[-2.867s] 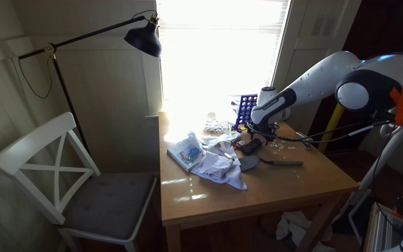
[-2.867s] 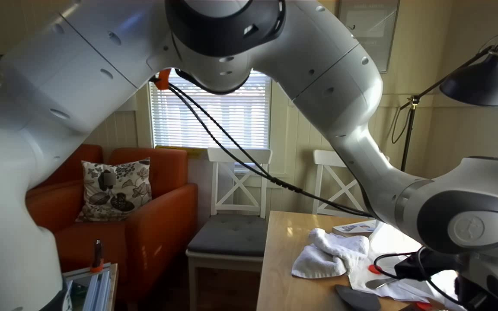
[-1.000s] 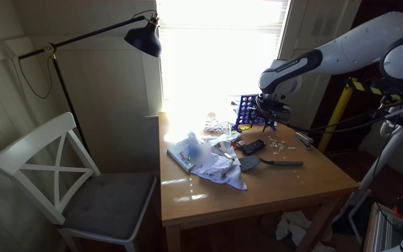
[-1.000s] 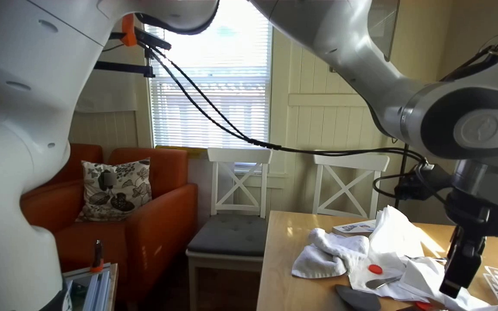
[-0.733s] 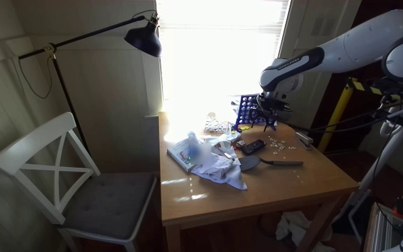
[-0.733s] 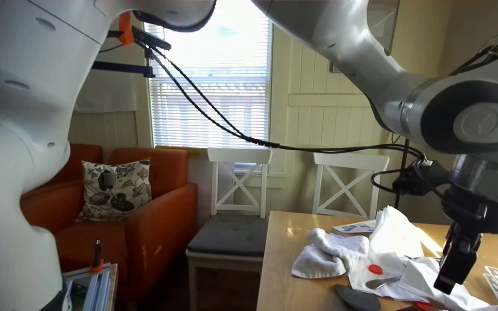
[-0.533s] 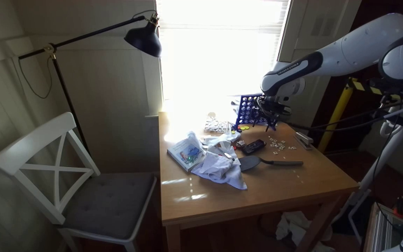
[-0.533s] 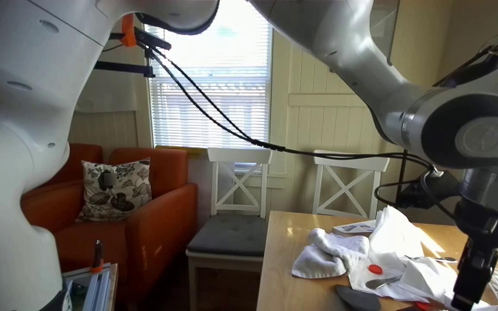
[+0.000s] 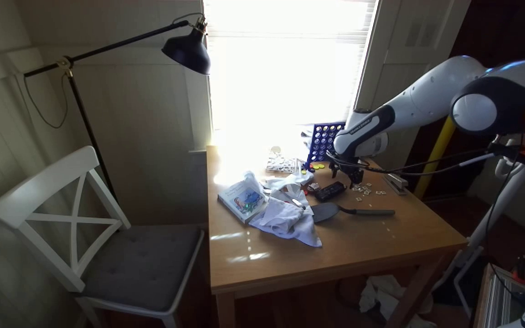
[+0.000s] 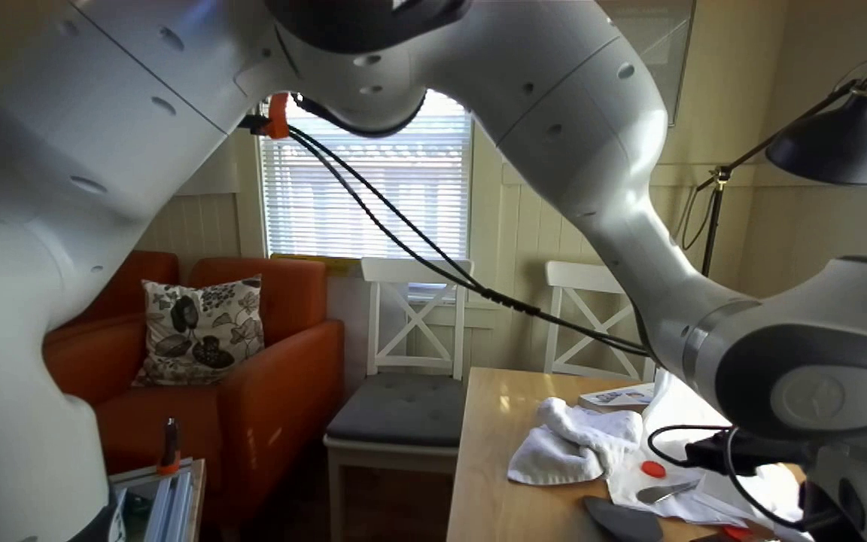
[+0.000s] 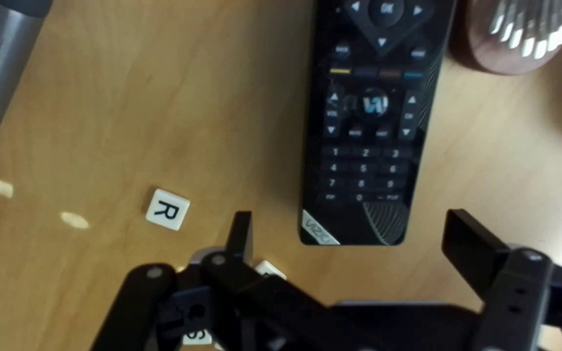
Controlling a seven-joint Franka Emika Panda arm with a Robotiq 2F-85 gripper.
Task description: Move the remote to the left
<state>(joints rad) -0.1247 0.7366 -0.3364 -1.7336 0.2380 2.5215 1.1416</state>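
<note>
A glossy, round-cornered remote [image 11: 369,122] lies on the grained wooden desk [image 11: 100,146], the angular tool [image 11: 351,234] spread wide nearby.

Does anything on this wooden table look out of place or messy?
Mostly just untidy: small square white letter tiles lie scattered near the slim black rectangular remote, and a white fabric towel lies crumpled, not folded, near the pale picture-covered book. I see no damage.
</note>
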